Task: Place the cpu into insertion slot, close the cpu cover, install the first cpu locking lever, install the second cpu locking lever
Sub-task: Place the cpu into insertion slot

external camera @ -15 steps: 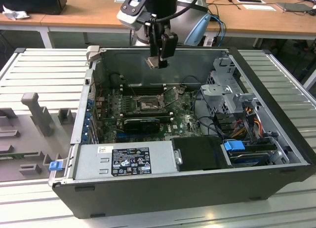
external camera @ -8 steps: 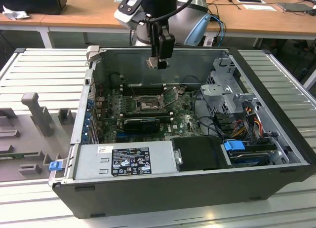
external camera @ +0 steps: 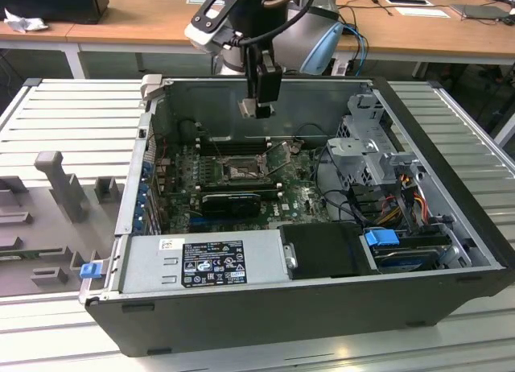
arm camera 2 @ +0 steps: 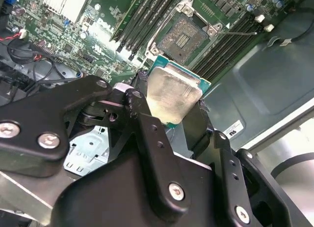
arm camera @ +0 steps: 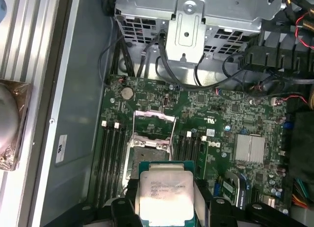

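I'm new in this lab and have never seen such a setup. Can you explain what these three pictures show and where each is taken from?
It is one robot arm working in an open computer case that lies on a slatted metal table. The exterior view comes from a camera off the arm and takes in the whole scene. Both wrist views come from cameras riding on the arm, looking past its jaws into the case. The jaws are shut on the cpu, a small square chip with a silvery top. It hangs above the green board, near the slot, the dark square socket, which has no chip in it.
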`<state>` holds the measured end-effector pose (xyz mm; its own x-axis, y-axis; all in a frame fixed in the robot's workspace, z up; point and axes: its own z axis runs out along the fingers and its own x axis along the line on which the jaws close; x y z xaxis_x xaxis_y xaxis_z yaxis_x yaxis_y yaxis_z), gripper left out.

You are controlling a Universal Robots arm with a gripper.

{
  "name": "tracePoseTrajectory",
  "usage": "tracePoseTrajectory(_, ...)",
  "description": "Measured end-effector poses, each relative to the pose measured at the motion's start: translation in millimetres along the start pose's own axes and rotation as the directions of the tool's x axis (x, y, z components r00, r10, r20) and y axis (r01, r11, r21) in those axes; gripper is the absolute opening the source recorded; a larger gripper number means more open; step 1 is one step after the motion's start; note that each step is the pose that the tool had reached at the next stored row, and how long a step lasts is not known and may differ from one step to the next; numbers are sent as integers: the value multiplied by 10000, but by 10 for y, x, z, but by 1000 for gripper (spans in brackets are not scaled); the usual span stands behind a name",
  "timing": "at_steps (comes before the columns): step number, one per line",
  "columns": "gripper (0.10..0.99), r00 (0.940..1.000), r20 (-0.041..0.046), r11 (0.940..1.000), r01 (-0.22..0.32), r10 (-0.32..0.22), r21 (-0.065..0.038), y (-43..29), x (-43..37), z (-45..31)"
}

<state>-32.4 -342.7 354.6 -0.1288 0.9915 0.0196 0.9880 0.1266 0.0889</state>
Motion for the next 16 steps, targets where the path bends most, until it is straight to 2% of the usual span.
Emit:
tracePoseTrajectory(6, 529, 10000, -2, 10000, -1, 1, 1, -10, -2, 108)
tracePoseTrajectory(16, 529, 10000, -1, 10000, -1, 1, 3, -19, -4, 210)
